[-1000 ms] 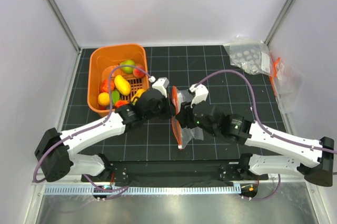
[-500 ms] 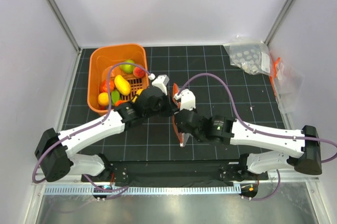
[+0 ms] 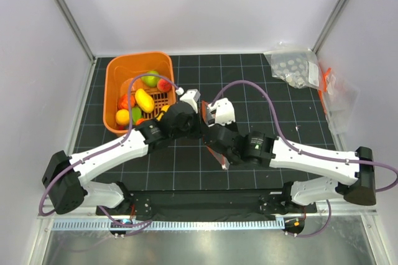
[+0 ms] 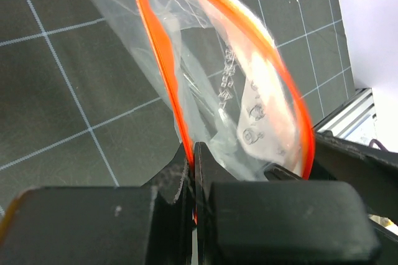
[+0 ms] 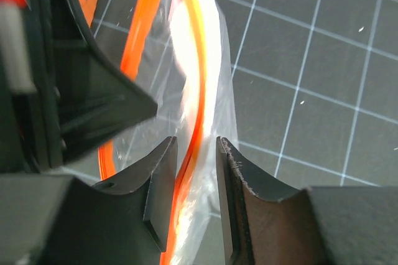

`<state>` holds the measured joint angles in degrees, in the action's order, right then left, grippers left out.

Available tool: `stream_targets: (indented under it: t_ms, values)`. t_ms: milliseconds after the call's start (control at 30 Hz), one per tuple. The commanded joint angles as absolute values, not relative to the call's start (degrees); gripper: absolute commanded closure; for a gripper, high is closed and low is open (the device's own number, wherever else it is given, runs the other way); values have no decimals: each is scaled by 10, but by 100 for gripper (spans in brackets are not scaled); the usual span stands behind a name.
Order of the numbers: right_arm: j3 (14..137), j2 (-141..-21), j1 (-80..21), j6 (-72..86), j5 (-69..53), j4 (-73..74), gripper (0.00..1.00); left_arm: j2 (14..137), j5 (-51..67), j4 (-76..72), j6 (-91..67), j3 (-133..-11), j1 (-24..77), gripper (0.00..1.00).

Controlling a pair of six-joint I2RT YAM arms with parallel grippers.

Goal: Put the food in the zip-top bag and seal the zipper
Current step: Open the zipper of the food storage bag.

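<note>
1. Now pinching the zipper (image 4: 154,53) in the left gripper (image 4: 194,153), jaws pressed tight on the orange strip at its near end.
2. Holding the bag (image 4: 211,91) up off the mat (image 3: 186,165), mouth gaping, the two sides of the zipper drawing together toward the far end in the left wrist view.
3. Showing a white label (image 4: 270,103) through the clear, crinkled film.
4. Straddling the other side of the zipper with the right gripper (image 5: 196,153), fingers standing narrowly apart and the strip running between them; not visibly clamping it.
5. Meeting at mid-table in the top view, left gripper just left of right gripper, together hiding most of the bag, with only orange slivers showing on the near and far sides.
6. Lying in the basket (image 3: 121,69) at far left, well apart from the bag: the food (image 3: 144,99), in yellow, green, red and orange.
7. Resting in the far right corner: other clear bags (image 3: 292,66).
</note>
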<state>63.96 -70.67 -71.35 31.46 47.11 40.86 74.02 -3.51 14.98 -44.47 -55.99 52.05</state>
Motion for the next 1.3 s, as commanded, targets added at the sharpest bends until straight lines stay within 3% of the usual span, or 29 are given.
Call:
stream_targets:
  t_ms: [0,333,433,500,600,767,1167,1267]
  values:
    - [686,-738,-705,296,523,428,61,741,-39,158,-432,-587,524,100]
    - [669,-737,-656,283,481,410,59,729,-52,179,-423,-588,524,100]
    - [657,-716,-652,286,474,408,65,729,-60,186,-417,-588,524,100]
    - [647,-695,-648,286,464,405,79,731,-66,192,-412,-586,524,100]
    - [639,-668,-635,287,449,414,89,732,-83,199,-406,-583,524,100]
    - [639,-629,-607,285,455,452,96,733,-112,218,-393,-582,524,100]
    - [683,-597,-583,335,532,583,96,749,-138,229,-383,-567,524,100]
    - [681,-586,-577,357,552,605,99,747,-142,229,-379,-563,524,95]
